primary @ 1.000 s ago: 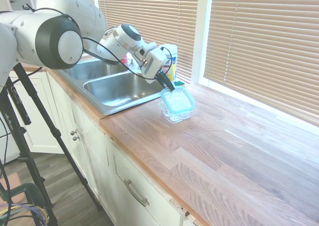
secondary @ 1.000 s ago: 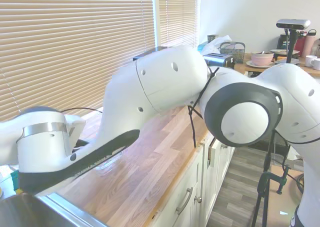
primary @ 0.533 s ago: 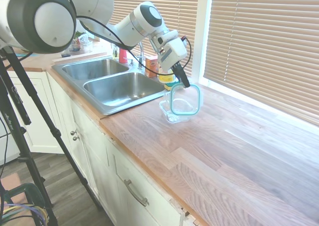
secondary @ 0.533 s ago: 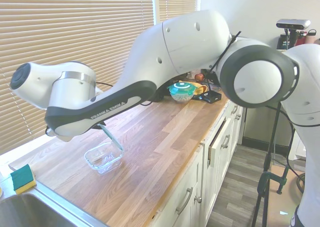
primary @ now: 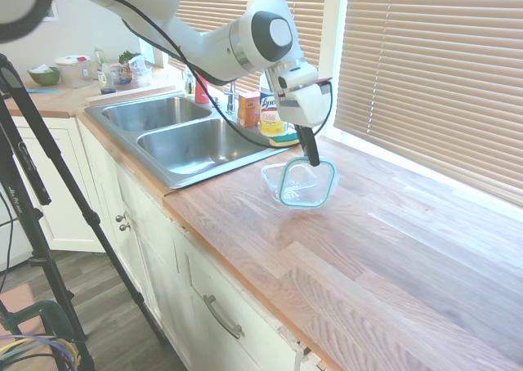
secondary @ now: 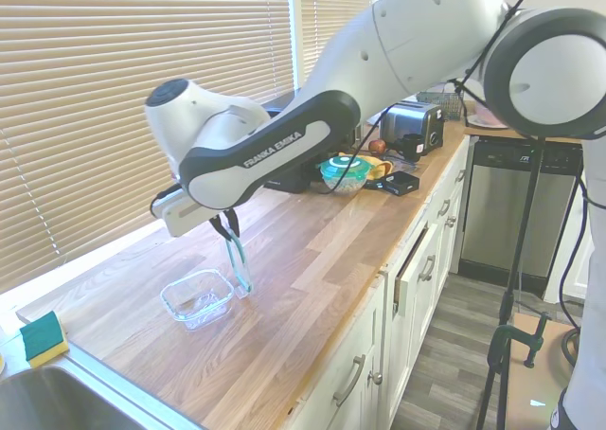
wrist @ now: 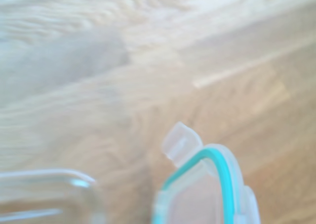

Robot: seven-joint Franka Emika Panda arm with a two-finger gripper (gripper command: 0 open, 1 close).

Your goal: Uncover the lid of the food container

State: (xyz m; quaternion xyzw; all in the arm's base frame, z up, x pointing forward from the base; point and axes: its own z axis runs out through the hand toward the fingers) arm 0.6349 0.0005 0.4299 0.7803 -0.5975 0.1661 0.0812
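Lid off, held on edge

Gripper [primary: 311, 160] clamped on lid [primary: 306, 183] top rim, lid hanging below it just beside food container [secondary: 197, 297] (open). Likely light, stiff, slick plastic; pinch rim or clip tab.

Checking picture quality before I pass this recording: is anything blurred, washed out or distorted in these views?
Wrist view: soft all over, the lid and the food container smeared, the countertop pale and washed out. First exterior view: sharp, with bright light through the blinds. Second exterior view: sharp; the wide lens makes the near arm look huge.
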